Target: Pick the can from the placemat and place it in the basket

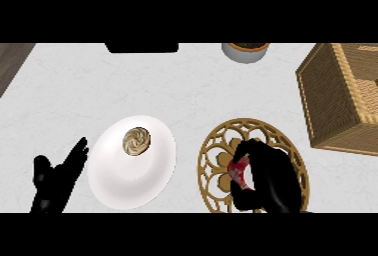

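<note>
Right hand (267, 176) down at five o'clock, fingers curled round the red can (238, 174), pinching it over the gold openwork placemat (221, 145). Wicker basket (341, 95) off at two o'clock, well apart. Left hand (57, 179) at eight o'clock, fingers straight, beside the white plate (133, 172) carrying a swirled pastry (136, 140). Grey pot (245, 51) up at twelve on the pale surface (111, 85).

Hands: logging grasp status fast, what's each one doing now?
Left hand: open, holding nothing, beside the plate.
Right hand: shut on the can, over the placemat.
</note>
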